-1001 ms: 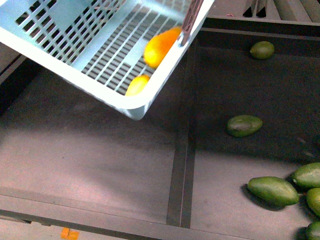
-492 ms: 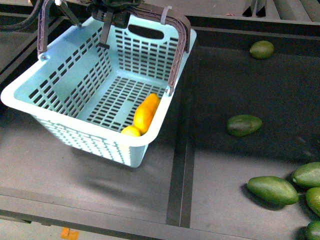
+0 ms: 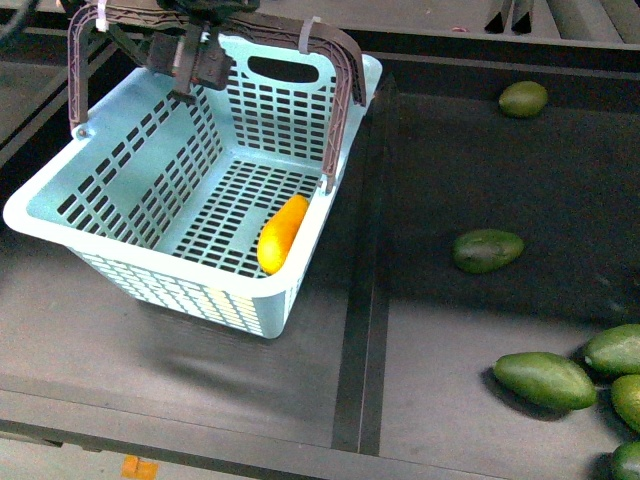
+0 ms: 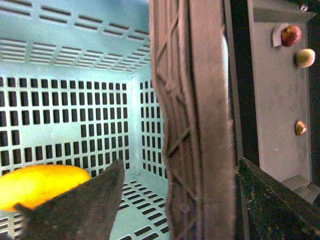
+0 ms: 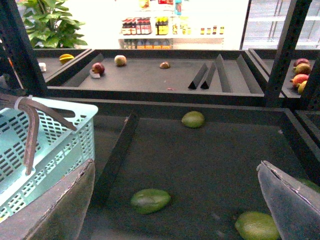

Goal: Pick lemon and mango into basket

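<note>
Basket (image 3: 150, 215): light, stiff slotted plastic, on left tray; best held by brown swing handle (image 3: 340, 70), left tool (image 3: 190, 60) open around it. Mango (image 3: 281, 233): inside, smooth, roll-prone. Right tool (image 5: 175, 210): spread, empty.

Shop: produce bins (image 5: 165, 75), stocked shelves (image 5: 165, 25)

Teal slotted basket (image 3: 150, 215) (brown handle (image 3: 340, 60)); yellow-orange mango (image 3: 281, 233); green fruits (image 3: 488, 250).
</note>
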Available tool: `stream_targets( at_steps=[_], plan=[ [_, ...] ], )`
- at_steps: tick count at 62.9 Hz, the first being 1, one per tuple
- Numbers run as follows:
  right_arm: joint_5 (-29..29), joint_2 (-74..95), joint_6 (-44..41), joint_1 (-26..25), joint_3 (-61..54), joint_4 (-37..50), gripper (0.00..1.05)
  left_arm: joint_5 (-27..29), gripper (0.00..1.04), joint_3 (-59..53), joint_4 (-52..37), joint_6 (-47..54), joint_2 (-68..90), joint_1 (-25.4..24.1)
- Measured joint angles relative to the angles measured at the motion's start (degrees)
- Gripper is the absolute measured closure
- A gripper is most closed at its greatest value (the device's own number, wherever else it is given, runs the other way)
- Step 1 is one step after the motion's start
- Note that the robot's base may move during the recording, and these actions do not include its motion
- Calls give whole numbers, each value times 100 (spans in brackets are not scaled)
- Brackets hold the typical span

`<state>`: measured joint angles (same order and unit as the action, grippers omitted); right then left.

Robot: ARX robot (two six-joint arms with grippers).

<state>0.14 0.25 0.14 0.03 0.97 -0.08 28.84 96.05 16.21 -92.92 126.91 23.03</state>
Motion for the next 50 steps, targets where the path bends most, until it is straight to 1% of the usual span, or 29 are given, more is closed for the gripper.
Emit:
stream_targets(
  at_steps=[6, 9, 13, 16, 17, 20, 21, 24, 26, 27, 30, 32, 33, 36, 40, 41, 46, 50],
  plan=[
    [0, 0, 2, 0, 0, 0, 9, 245, 12, -595, 44, 2, -776, 37],
    [0, 0, 2, 0, 0, 0, 9, 334, 5, -892, 136, 9, -1154, 61],
    [0, 0, 2, 0, 0, 0, 9, 361, 8, -1309, 243, 55, -1652, 120],
    [0, 0, 0, 0, 0, 0, 9, 420, 7, -1674, 240, 114, -2041, 232],
    [-2, 0, 0, 0, 0, 0, 9, 291, 9, -1993, -140, 444, -2256, 258],
    [-2, 0, 2, 0, 0, 0, 9, -326, 19, -2988, -1974, 1873, -2712, 234],
    [-2, 0, 2, 0, 0, 0, 9, -396, 21, -3161, -2282, 2166, -2780, 225],
    [2, -2, 2, 0, 0, 0, 9, -704, 31, -4190, -4120, 3991, -3158, 98],
    [2, -2, 2, 0, 0, 0, 9, -811, 38, -4789, -5215, 5158, -3366, -26],
    [2, -2, 2, 0, 0, 0, 9, -833, 40, -4916, -5427, 5569, -3418, -63],
    [0, -2, 2, 0, 0, 0, 9, -960, 50, -5591, -6352, 6887, -3766, -289],
    [-2, 0, 2, 0, 0, 0, 9, -1043, 57, -5956, -6688, 7691, -4000, -431],
    [-2, -2, 2, 0, 0, 0, 9, -1060, 59, -6037, -6741, 7834, -4054, -466],
    [-2, -2, 2, 0, 0, 0, 9, -1200, 69, -6481, -6907, 8430, -4374, -638],
    [-9, -2, 2, 0, 0, 0, 9, -1410, 83, -6990, -6988, 8824, -4715, -809],
    [-9, -2, 2, 0, 0, 0, 9, -1434, 85, -7047, -6992, 8863, -4754, -828],
    [-2, -2, 2, 0, 0, 0, 9, -1655, 102, -7517, -7023, 9073, -5110, -1005],
    [-2, -2, 2, 0, 0, 0, 9, -1840, 101, -7897, -7023, 9167, -5521, -1185]
  ],
)
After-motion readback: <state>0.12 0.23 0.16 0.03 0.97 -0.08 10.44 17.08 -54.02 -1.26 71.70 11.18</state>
